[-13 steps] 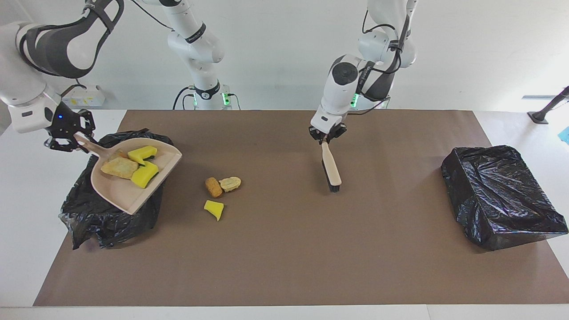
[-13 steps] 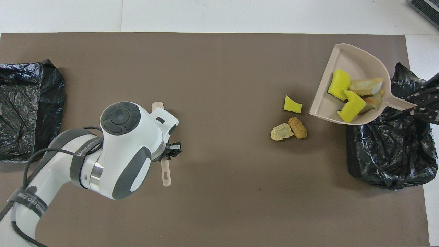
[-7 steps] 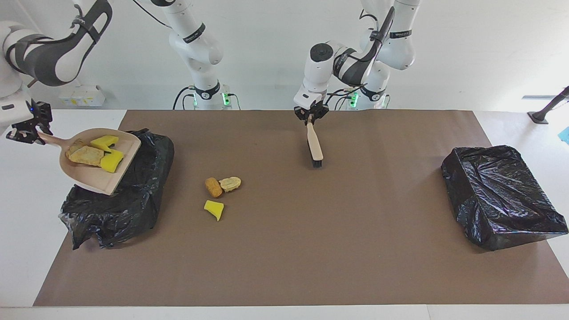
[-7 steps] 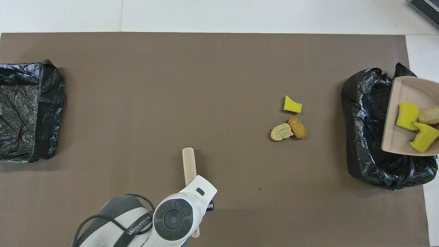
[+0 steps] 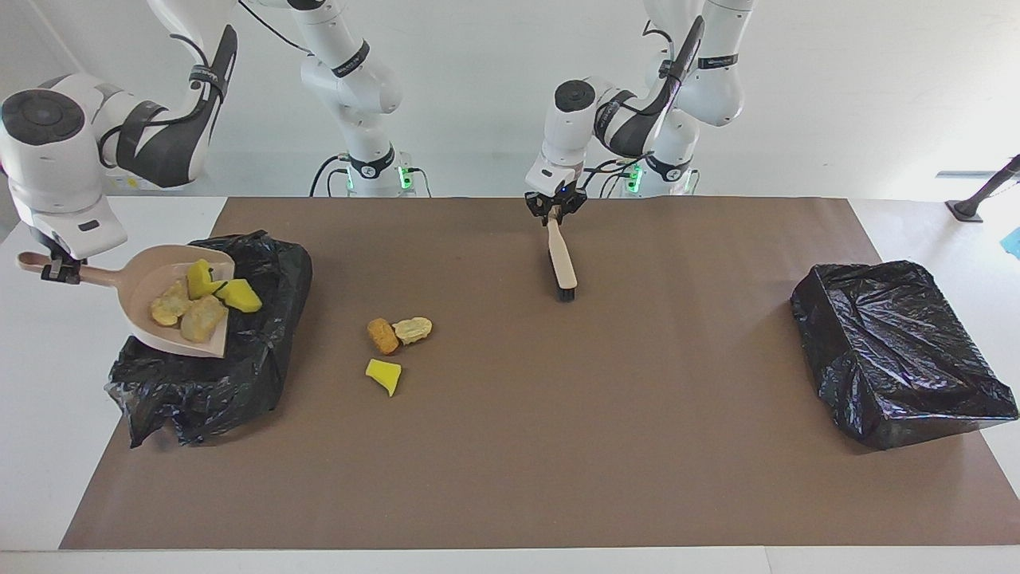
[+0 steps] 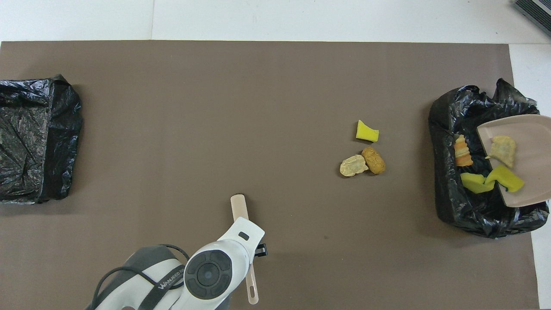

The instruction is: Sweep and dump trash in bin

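Note:
Three pieces of trash lie on the brown mat: a yellow wedge [image 5: 384, 375] [image 6: 367, 131], an orange-brown oval [image 5: 383, 336] [image 6: 373, 159] and a beige lump [image 5: 413, 328] [image 6: 353, 165]. My right gripper [image 5: 60, 269] is shut on the handle of the beige dustpan [image 5: 147, 281] [image 6: 533, 137], which tilts over the black-bagged bin [image 5: 239, 375] [image 6: 447, 125]. A beige piece [image 6: 503, 150] and a yellow one [image 6: 508, 178] sit at the pan's lip. An orange piece [image 6: 462, 150] and a yellow one [image 6: 473, 183] are in the bag. My left gripper [image 5: 555, 209] is at the handle of the brush [image 5: 564, 267] [image 6: 239, 209], whose bristles rest on the mat.
A second black-bagged bin [image 5: 900, 351] [image 6: 34, 142] stands at the left arm's end of the table. The brown mat [image 5: 558, 446] covers most of the table, with white table around it.
The right arm swung the dustpan over the bin and tipped it, and pieces slid toward the lip and into the bag. The left arm drew the brush toward the robots.

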### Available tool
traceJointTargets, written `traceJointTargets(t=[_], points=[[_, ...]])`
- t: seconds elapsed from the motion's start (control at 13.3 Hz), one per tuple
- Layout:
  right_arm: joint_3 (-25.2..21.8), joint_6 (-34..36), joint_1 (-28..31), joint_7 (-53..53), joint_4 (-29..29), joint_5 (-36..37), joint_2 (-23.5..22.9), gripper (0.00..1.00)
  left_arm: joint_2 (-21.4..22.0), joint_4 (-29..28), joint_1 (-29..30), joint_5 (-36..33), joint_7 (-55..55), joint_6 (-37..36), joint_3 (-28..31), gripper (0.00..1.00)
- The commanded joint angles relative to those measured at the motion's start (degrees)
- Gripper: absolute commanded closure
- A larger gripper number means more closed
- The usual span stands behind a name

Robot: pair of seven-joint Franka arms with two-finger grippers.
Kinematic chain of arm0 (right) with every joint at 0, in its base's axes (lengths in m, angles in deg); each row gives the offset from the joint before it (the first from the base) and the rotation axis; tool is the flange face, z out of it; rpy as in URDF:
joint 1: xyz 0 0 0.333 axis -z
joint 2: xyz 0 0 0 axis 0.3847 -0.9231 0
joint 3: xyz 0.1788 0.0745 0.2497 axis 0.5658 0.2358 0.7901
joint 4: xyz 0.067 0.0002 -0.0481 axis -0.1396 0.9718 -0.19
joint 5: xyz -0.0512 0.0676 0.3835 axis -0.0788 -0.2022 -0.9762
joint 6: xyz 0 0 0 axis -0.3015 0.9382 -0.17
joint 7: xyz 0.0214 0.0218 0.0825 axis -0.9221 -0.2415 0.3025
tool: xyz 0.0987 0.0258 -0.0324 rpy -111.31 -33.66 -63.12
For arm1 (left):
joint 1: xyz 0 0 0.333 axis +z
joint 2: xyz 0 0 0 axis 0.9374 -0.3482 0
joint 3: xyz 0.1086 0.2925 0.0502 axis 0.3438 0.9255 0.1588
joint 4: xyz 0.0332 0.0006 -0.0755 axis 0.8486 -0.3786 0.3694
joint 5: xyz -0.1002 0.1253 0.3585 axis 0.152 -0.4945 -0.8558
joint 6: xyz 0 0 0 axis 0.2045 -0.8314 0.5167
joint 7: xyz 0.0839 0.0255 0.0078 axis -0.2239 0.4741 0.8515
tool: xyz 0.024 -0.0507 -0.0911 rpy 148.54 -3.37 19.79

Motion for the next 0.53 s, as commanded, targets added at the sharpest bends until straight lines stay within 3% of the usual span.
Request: traceJointTargets(t=[0.0,0.45], points=[[0.4,-0.8,-0.9,-0.6,0.5,4.0,1.4,1.00,-1.8,6.3,7.8,0.3,-6.3,-4.8,-0.2,0.00],[0.5,1.9,-6.3,-1.0,-3.2,11.4,1.9,1.00,-9.7,26.3,23.6,0.2,-26.9,-20.3,-0.1,0.00]])
